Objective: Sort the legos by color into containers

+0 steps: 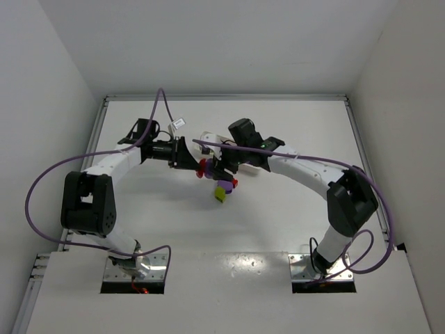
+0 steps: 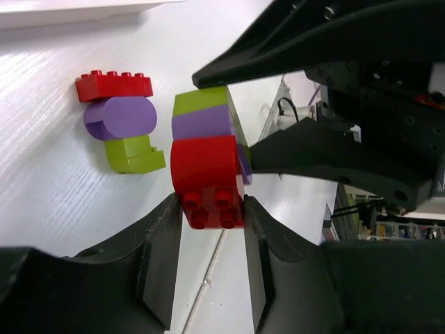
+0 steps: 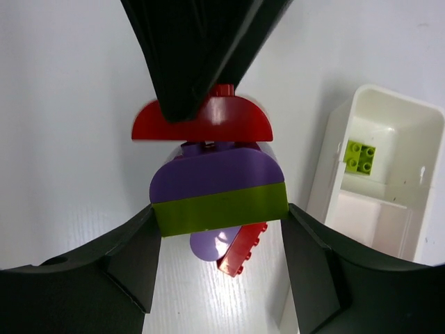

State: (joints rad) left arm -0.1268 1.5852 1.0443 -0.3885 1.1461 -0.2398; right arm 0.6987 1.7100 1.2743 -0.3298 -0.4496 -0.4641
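Observation:
A three-brick stack of legos hangs above the table between both grippers. My left gripper (image 2: 212, 209) is shut on its red brick (image 2: 206, 174). My right gripper (image 3: 219, 217) is shut on the yellow-green brick (image 3: 219, 207) at the other end, with a purple brick (image 3: 215, 174) between the two. In the top view the grippers meet at mid-table, left gripper (image 1: 202, 168) facing right gripper (image 1: 224, 174). A second stack (image 2: 118, 118) of red, purple and yellow-green lies on the table just below, also seen as the loose stack (image 1: 222, 190). The white tray (image 3: 327, 174) holds one yellow-green lego (image 3: 359, 155).
The tray's rim (image 2: 69, 10) is near the middle of the table, partly hidden behind the right arm (image 1: 306, 170). Purple cables loop beside both arms. White walls close the table on the left, right and back.

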